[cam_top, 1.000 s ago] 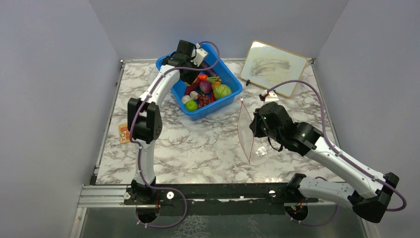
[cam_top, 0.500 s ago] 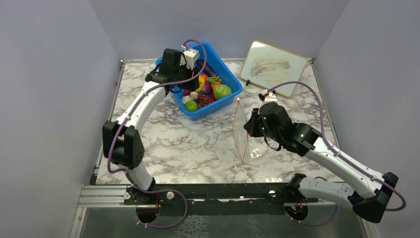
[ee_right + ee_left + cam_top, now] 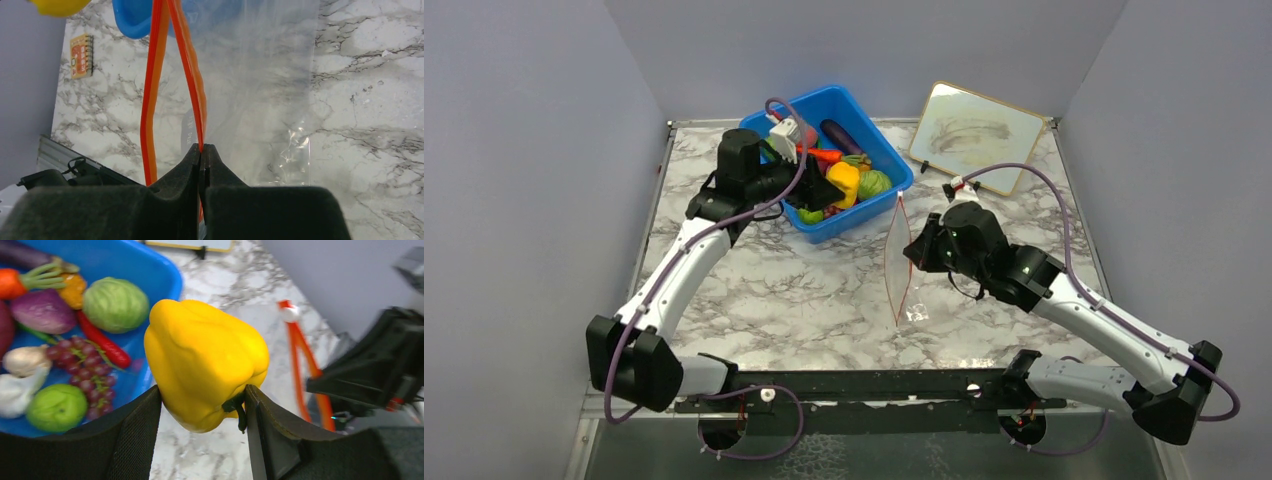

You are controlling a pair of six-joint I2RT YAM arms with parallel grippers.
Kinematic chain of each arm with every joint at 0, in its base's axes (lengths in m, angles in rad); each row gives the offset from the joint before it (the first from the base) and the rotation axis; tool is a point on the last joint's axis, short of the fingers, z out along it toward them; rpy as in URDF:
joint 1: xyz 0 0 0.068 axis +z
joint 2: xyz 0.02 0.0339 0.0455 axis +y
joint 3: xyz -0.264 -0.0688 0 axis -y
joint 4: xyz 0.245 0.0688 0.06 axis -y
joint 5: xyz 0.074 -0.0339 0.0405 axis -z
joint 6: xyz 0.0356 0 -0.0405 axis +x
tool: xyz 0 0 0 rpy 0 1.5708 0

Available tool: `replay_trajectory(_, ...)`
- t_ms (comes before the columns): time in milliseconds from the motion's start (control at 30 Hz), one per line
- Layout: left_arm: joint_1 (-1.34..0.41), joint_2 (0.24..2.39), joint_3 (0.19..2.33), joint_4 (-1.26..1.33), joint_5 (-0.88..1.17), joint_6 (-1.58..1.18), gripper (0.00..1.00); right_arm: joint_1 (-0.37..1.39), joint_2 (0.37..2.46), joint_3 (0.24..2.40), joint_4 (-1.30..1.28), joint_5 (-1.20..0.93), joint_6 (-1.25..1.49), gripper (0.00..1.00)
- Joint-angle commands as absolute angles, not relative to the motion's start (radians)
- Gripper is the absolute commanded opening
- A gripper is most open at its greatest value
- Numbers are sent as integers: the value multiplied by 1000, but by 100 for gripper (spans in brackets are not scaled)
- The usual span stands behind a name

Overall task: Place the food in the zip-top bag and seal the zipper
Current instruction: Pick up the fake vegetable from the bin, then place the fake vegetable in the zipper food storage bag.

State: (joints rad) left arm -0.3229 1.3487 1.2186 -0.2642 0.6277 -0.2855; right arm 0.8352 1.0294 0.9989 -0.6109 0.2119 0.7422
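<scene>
while the left pincer (image 3: pixel 202 397) grips the yellow pepper (image 3: pixel 205 350) over the blue bin (image 3: pixel 864 222), the zip-top bag (image 3: pixel 892 262) waits to its right. its mouth gapes, the zipper (image 3: pixel 175 75) runs near-to-far, and one lip is pinched by the right pincer (image 3: pixel 201 150).

1. bare marble table (image 3: pixel 804 290) lies open between the blue bin (image 3: pixel 864 218) and the zip-top bag (image 3: pixel 894 265).
2. the bag's mouth faces that gap; its zipper (image 3: pixel 152 85) strips bow apart, meeting at both ends.
3. the right gripper (image 3: pixel 201 149), clamped on one strip, blocks the bag's right side.
4. the yellow pepper (image 3: pixel 205 345) in the left gripper (image 3: pixel 202 390) fills the space over the bin's near-right corner.
</scene>
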Motion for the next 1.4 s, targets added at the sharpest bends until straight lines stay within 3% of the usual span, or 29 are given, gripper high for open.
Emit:
replay_trajectory(0,-328,1233,1120,-28,858,-503,21,830,1037,1008,-544,197,791,1)
replay_trajectory(300,-430,1143,914,272,975,-789,19,830,1062,1030,-513,198,792,1)
replay_trajectory(500,-599,1151,914,304,942,-791,19,830,1061,1006,-462,167,781,1)
replay_trajectory(667,-627,1159,897,314,916,-775,19,830,1051,1004,-450,164,771,1)
replay_trajectory(1367,-627,1190,887,-18,819,-577,14,830,1015,998,-458,219,703,1)
